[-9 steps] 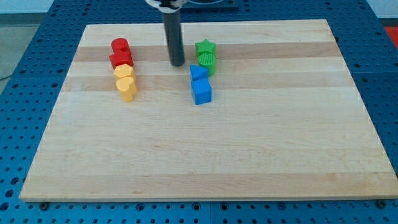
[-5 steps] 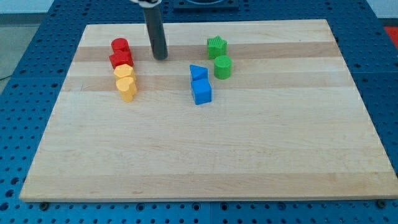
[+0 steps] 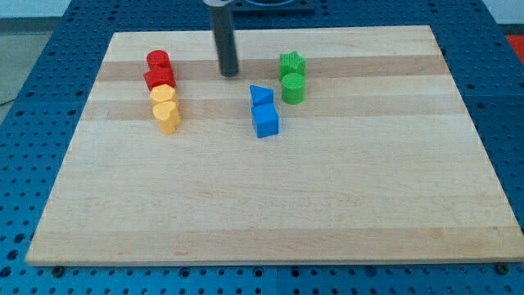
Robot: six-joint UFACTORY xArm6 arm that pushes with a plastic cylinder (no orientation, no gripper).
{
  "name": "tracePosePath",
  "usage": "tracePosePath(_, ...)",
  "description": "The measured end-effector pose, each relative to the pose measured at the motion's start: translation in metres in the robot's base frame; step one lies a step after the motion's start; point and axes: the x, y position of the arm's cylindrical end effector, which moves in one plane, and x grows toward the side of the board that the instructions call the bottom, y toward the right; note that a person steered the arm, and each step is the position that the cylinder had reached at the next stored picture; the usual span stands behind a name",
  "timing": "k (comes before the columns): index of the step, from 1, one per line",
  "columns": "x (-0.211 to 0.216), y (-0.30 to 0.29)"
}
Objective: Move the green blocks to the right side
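A green star block (image 3: 291, 63) and a green cylinder (image 3: 293, 88) stand touching, one above the other, just right of the board's middle near the view's top. My tip (image 3: 228, 74) rests on the board to the left of the green star, a clear gap apart from it. It touches no block.
A blue triangle block (image 3: 260, 96) and a blue cube (image 3: 266, 120) sit just below-left of the green cylinder. Two red blocks (image 3: 159, 70) and two yellow blocks (image 3: 165, 106) form a column at the left. The wooden board (image 3: 270, 205) lies on a blue pegboard table.
The two green blocks have shifted a little to the right of where they stood. My tip swung left, then came back right toward the green star.
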Motion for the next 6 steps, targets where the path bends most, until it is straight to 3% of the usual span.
tracePosePath(2, -0.013, 0.137)
tracePosePath(3, -0.012, 0.147)
tracePosePath(5, 0.020, -0.060)
tracePosePath(6, 0.042, -0.120)
